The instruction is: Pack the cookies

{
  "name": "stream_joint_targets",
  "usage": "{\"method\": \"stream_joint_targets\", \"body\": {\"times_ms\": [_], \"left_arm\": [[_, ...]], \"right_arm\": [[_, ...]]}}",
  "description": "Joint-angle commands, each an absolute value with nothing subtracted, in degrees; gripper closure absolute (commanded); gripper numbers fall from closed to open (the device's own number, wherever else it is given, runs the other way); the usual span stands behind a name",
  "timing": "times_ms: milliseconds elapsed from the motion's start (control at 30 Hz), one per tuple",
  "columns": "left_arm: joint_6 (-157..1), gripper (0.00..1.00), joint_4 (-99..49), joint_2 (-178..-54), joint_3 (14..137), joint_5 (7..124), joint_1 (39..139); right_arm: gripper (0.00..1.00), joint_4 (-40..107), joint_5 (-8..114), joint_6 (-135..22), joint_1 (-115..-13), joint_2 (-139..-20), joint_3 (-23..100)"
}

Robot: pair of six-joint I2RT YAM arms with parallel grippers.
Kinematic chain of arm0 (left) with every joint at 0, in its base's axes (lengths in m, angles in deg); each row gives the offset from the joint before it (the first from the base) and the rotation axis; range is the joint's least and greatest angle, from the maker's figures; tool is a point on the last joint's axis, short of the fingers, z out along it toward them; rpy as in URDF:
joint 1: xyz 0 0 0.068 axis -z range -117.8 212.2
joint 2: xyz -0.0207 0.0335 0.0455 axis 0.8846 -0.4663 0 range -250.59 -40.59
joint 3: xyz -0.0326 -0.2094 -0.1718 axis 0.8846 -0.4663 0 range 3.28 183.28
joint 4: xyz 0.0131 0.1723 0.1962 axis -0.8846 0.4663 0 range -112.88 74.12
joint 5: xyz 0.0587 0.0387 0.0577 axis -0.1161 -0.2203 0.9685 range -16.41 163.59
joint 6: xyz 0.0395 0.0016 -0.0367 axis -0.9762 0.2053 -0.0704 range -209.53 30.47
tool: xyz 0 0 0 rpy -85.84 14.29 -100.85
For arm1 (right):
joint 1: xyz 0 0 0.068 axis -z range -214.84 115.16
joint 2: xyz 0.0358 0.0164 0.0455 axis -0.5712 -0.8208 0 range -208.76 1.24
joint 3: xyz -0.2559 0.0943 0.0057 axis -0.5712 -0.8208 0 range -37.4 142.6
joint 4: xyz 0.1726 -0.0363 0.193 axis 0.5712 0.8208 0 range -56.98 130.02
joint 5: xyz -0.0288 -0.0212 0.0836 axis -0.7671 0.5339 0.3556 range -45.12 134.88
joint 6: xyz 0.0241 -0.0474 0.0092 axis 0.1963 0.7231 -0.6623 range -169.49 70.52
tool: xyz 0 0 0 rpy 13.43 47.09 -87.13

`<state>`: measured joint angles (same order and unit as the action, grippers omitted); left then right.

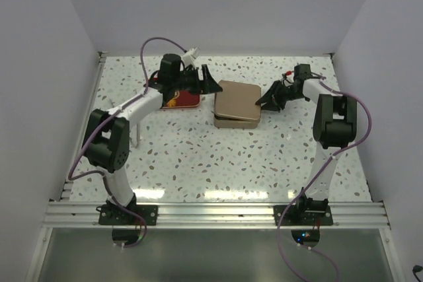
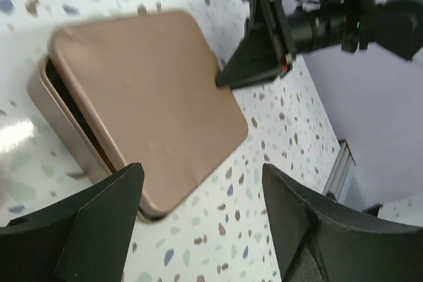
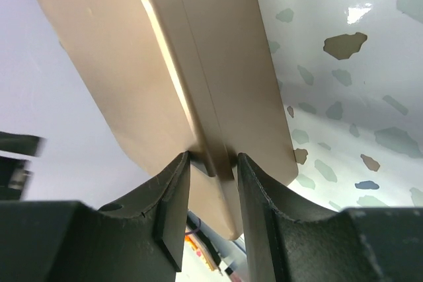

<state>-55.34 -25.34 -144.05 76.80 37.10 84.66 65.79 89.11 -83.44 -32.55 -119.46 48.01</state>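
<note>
A tan metal tin [image 1: 234, 104] stands mid-table with its lid [image 2: 145, 97] on it, sitting askew, with a dark gap along the left wall [image 2: 66, 127]. My right gripper [image 1: 260, 104] is shut on the lid's right rim; its fingers [image 3: 175, 189] pinch the rim [image 3: 218, 156]. It also shows in the left wrist view [image 2: 228, 80] touching the lid's edge. My left gripper [image 1: 210, 86] is open and empty [image 2: 200, 170], hovering just off the tin's back left corner. No cookies show; the tin's inside is hidden.
A red tray [image 1: 188, 100] lies behind the left arm, left of the tin, with a bit of orange and yellow on it that I cannot make out. White walls close in the speckled table [image 1: 218, 163] on three sides.
</note>
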Motion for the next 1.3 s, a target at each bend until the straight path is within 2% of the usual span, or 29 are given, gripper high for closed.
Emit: {"method": "stream_joint_targets", "body": {"times_ms": [0,67,267,500,767,933,1167,1267], "left_arm": [[-57.81,0.24,-23.15,-147.97,86.56,40.71,83.56],[-56.23,0.33,-23.84,-153.86,93.59,40.37,83.56],[-53.94,0.48,-25.52,-166.69,107.76,45.11,83.56],[-51.57,0.5,-23.15,-185.49,129.03,42.39,83.47],[-48.75,0.48,-28.94,-193.25,136.16,36.15,83.47],[-49.88,0.54,-30.09,-191.77,133.11,30.71,83.47],[-56.74,0.58,-27.11,-182.01,118.01,29.73,83.3],[-59.2,0.6,-25.0,-177.8,113.43,29.99,83.3]], "right_arm": [[0.63,71.51,84.96,-79.98,-33.52,-120.75,48.39],[0.63,71.6,85.13,-79.81,-33.61,-120.84,48.56],[0.63,72.13,85.05,-79.11,-33.87,-120.84,48.39],[0.63,74.15,84.26,-77.79,-34.22,-121.89,51.98],[0.63,78.8,83.64,-76.12,-36.68,-124.0,58.31],[0.63,78.81,84.08,-76.55,-37.38,-124.0,58.4],[0.63,79.33,83.2,-76.64,-38.88,-123.21,59.02],[0.59,80.12,82.94,-76.82,-39.41,-123.21,60.77]]}}
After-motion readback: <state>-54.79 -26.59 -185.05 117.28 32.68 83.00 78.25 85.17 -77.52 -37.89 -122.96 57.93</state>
